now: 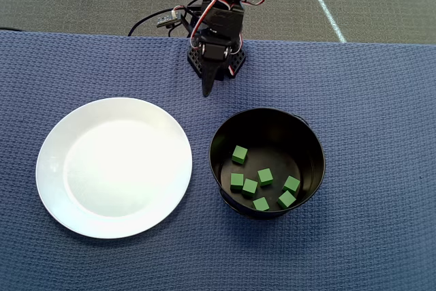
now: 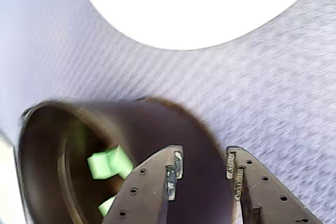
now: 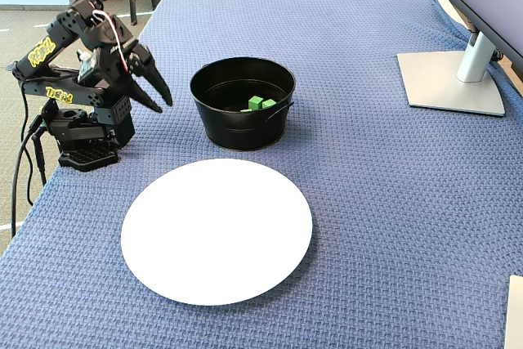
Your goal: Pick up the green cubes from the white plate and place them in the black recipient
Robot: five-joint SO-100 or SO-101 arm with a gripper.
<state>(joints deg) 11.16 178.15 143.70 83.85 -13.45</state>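
Closest in the fixed view is the white plate (image 3: 216, 230), bare, lying on a blue waffle-weave cloth (image 3: 392, 202) that covers the table. Beyond the plate stands the black recipient (image 3: 243, 104), with a couple of green cubes (image 3: 262, 104) just showing over its rim. Left of the pot the arm sits folded on its base at the cloth's edge, its gripper (image 3: 159, 96) pointing down toward the pot with its jaws a little apart and empty. Far right of the pot is a monitor stand (image 3: 453, 79); chair legs and floor show past the table.

From overhead, the pot (image 1: 267, 163) sits just right of the plate (image 1: 114, 167), a strip of cloth between them. All seven green cubes (image 1: 262, 182) lie on the pot's floor, most toward its lower side. The gripper (image 1: 208, 90) hangs above the cloth just up-left of the pot. Grey carpet with a white line (image 1: 323, 3) runs behind the table.

The wrist view is blurred: both fingertips (image 2: 173, 169) stand parted with nothing between, over the pot's wall (image 2: 157, 124), cubes (image 2: 109, 163) inside it, and the plate (image 2: 199, 3) beyond.
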